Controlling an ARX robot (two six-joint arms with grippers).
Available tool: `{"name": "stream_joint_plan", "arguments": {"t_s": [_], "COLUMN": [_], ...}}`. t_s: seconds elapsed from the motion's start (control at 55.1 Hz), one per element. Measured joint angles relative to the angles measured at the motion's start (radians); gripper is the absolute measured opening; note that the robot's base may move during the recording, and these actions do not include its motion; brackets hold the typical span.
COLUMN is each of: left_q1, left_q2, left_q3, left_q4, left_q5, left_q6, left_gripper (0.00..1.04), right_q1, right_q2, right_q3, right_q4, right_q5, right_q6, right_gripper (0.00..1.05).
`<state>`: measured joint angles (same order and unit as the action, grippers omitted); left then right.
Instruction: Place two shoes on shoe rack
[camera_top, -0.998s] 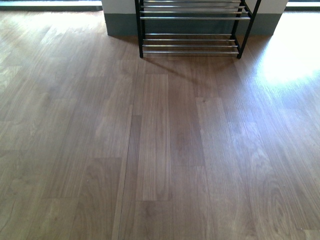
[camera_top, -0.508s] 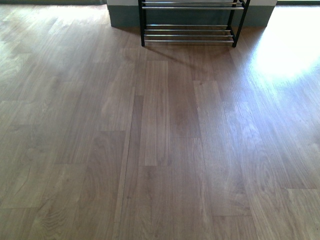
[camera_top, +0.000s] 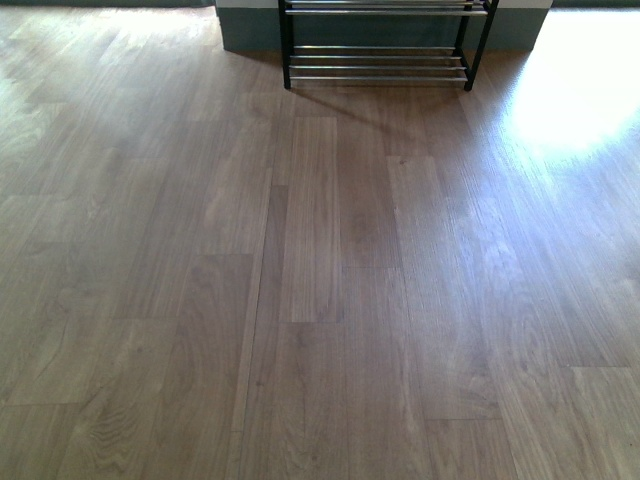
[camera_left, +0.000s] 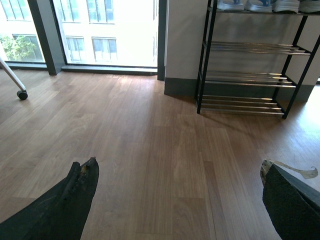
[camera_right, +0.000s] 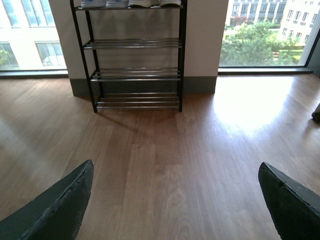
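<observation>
Bare wooden floor (camera_top: 330, 300) stretched before me to the shoe rack (camera_top: 378, 45) at top centre. Only my wrist views showed shoes (camera_left: 260, 5) on its top tier. My left claw (camera_left: 177, 185) and right claw (camera_right: 175, 195) both gaped apart, empty.

no readable text, labels or signs

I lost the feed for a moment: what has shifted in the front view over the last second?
The black-framed shoe rack with chrome bars has slid towards the top edge, showing fewer tiers and more brown wooden plank floor; the view has pulled back or tilted down. No shoe or arm has entered the view.
</observation>
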<state>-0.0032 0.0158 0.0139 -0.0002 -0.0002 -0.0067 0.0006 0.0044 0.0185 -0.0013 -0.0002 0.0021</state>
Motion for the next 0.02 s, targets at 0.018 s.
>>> {"name": "stream_joint_plan", "arguments": {"t_s": [0.018], "left_q1": [0.0], "left_q2": [0.0], "left_q3": [0.0], "left_q4": [0.0], "left_q5": [0.0], "left_q6": [0.0], "left_gripper": [0.95], "right_q1": [0.0], "right_q2": [0.0], "right_q3": [0.0], "right_q4": [0.0], "right_q5": [0.0], "right_q6": [0.0], "right_gripper": [0.96]}}
